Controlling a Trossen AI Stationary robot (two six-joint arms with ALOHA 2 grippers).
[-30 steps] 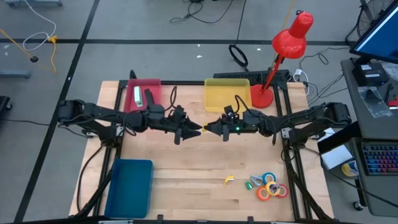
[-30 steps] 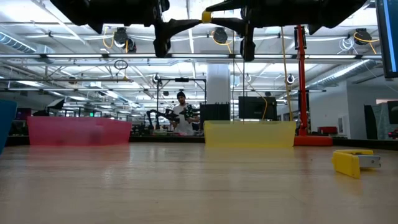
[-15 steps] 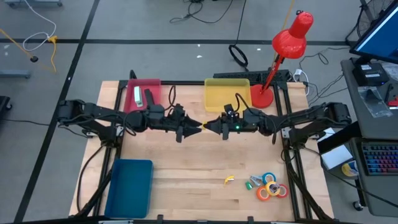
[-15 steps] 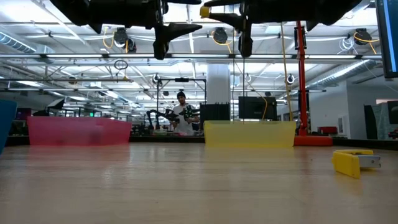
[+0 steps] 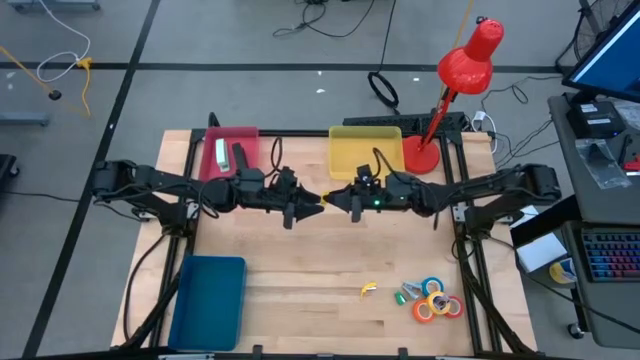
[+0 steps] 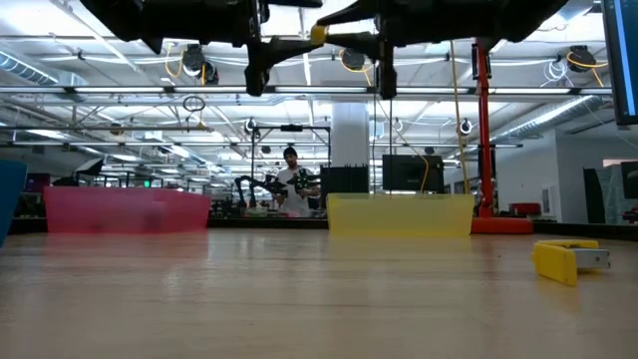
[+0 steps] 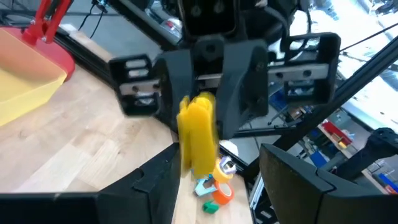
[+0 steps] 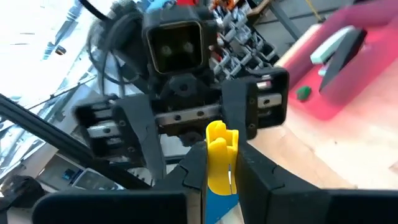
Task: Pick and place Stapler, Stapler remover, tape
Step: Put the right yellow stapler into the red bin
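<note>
Rightward claw (image 5: pixel 335 199), clamped on a small yellow plastic staple remover (image 8: pixel 221 155), has edged toward the left claw (image 5: pixel 312 205), whose fingers stand apart; handover pending; coloured tape rings (image 5: pixel 436 301) untouched on the wooden bench (image 5: pixel 300 270).

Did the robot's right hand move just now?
Yes. The right gripper, shut on a yellow staple remover, slid a little toward the left gripper, judged against the yellow tray behind it.
</note>
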